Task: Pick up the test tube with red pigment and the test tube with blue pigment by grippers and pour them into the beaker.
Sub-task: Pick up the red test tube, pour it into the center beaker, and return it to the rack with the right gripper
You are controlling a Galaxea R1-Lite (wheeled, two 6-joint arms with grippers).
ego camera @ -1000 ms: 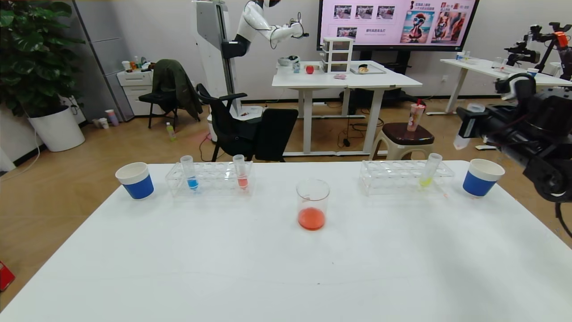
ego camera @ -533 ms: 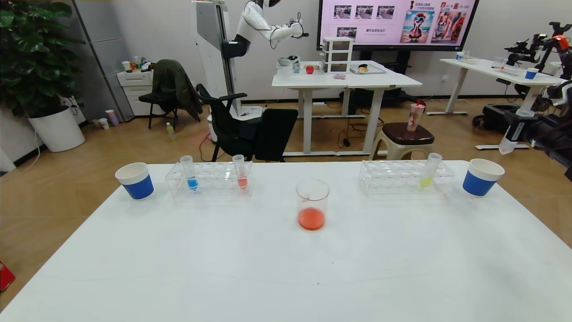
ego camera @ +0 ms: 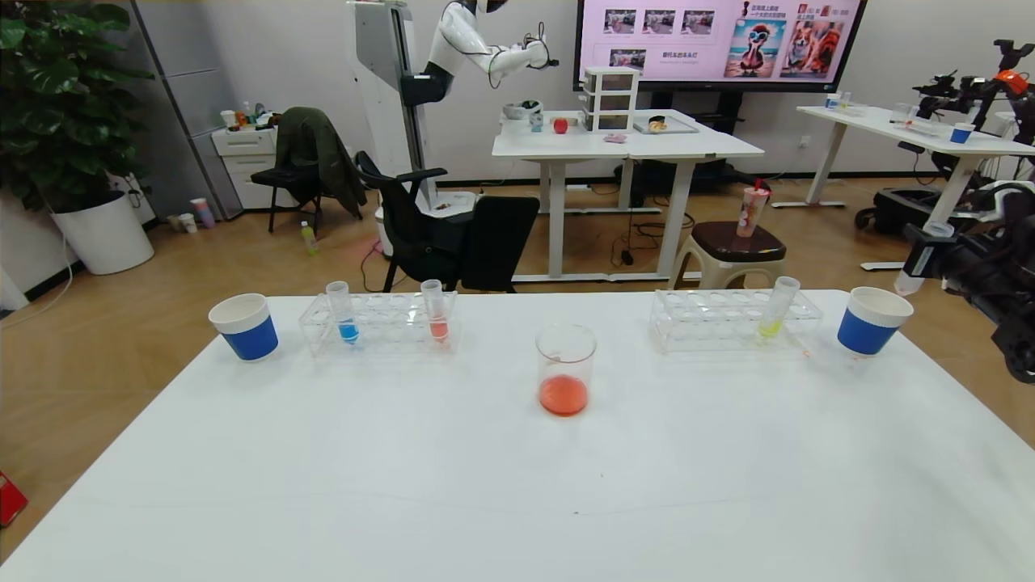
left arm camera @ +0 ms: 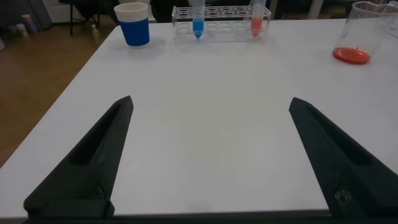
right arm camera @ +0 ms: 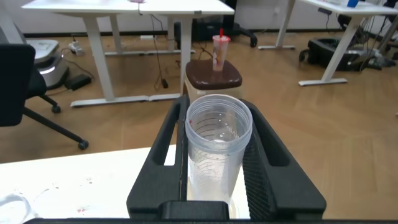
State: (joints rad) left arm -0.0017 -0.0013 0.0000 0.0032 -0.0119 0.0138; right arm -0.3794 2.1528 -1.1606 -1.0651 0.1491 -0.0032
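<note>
My right gripper (ego camera: 922, 252) is at the far right, shut on an empty clear test tube (ego camera: 912, 271) held tilted just above and to the right of the right paper cup (ego camera: 872, 321). The right wrist view shows the tube (right arm camera: 217, 149) open-mouthed between the fingers (right arm camera: 273, 155), with no liquid in it. The beaker (ego camera: 566, 368) stands mid-table with orange-red liquid at its bottom. The blue-pigment tube (ego camera: 344, 313) stands in the left rack (ego camera: 388, 323). My left gripper (left arm camera: 210, 102) is open and empty, low over the table's near left part, and is out of the head view.
A salmon-pink tube (ego camera: 435, 312) shares the left rack. A yellow-green tube (ego camera: 776, 309) leans in the right rack (ego camera: 711, 319). A blue-banded cup (ego camera: 244, 326) stands at the far left. The near half of the table (ego camera: 517, 501) is bare.
My right gripper has carried the empty tube to the right, away from the table's middle, then dropped a little beside the right cup. Nothing on the table has moved.
</note>
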